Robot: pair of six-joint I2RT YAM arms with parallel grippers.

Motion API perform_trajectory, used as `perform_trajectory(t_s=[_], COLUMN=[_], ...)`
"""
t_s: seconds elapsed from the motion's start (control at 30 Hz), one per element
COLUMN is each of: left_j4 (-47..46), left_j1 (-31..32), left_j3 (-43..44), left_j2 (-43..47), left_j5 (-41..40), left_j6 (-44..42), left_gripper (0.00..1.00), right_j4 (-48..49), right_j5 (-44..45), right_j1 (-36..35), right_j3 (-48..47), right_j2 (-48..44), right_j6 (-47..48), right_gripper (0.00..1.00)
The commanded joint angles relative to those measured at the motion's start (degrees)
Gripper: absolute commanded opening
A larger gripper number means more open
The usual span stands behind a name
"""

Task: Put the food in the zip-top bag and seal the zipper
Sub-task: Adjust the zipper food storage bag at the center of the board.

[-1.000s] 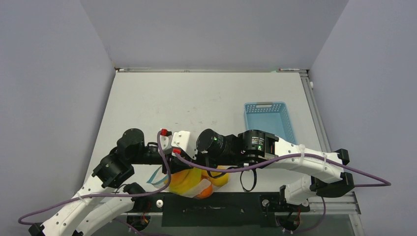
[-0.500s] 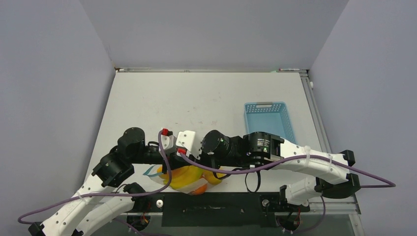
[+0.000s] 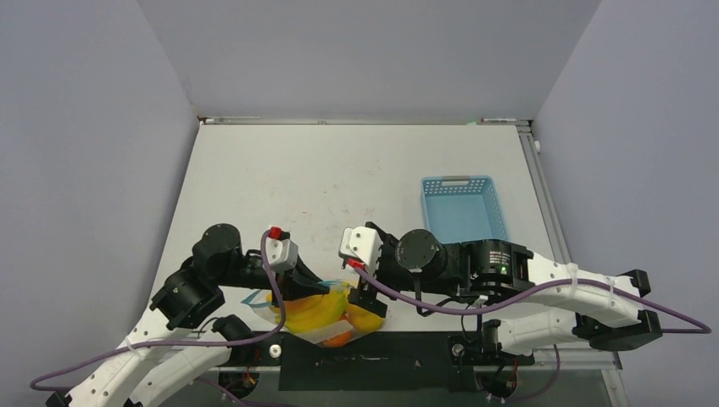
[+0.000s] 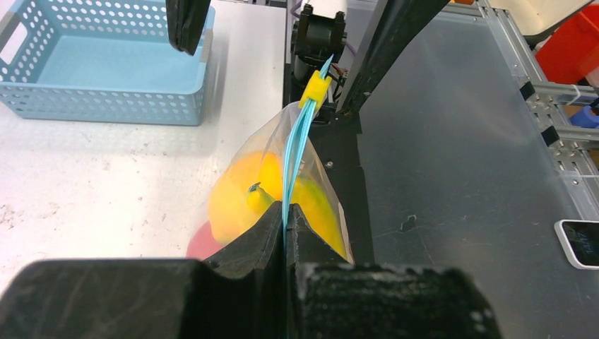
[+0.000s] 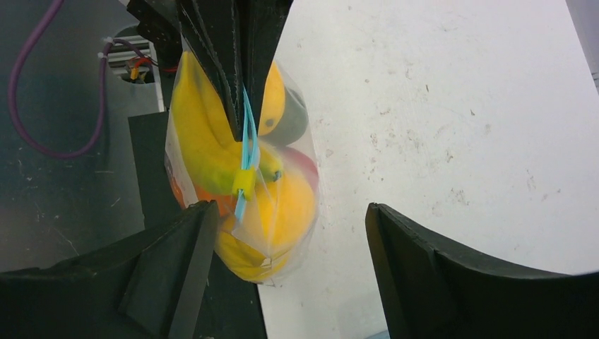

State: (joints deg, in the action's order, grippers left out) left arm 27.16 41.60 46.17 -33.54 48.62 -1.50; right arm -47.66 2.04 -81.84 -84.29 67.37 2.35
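Table (image 3: 339, 178): carries the zip-top bag (image 4: 314, 180) upright at its near edge.
Food (image 4: 236, 205): yellow and orange pieces already inside the bag.
Right hand (image 5: 287, 207): spread wide, empty, straddling the bag.
Left hand (image 4: 285, 219): clamped on the zipper (image 4: 292, 155), holding the mouth up for sealing.

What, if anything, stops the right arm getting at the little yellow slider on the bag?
Probably nothing, so yes. The right pincer is open, and the slider sits in plain view ahead of it with nothing between them. The left pincer grips the blue strip further along, clear of the slider.
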Motion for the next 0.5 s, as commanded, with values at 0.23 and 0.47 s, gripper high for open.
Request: perform_trajectory(t_s=[0.23, 0.47], left_j4=[-5.2, -5.9], left_j1=[0.3, 0.3], left_j3=[4.1, 4.1], left_j2=[1.9, 2.3], left_j5=[5.0, 6.3], left_j6=[3.1, 4.0], left_gripper=[0.0, 0.0], right_j4=[12.3, 15.9], right_j5=[-7.8, -9.3], right_j1=[-0.5, -0.5], right_j3=[7.7, 9.3], right_j2=[-6.0, -6.1], right_j6=[0.5, 0.6], right_gripper=[0.7, 0.52])
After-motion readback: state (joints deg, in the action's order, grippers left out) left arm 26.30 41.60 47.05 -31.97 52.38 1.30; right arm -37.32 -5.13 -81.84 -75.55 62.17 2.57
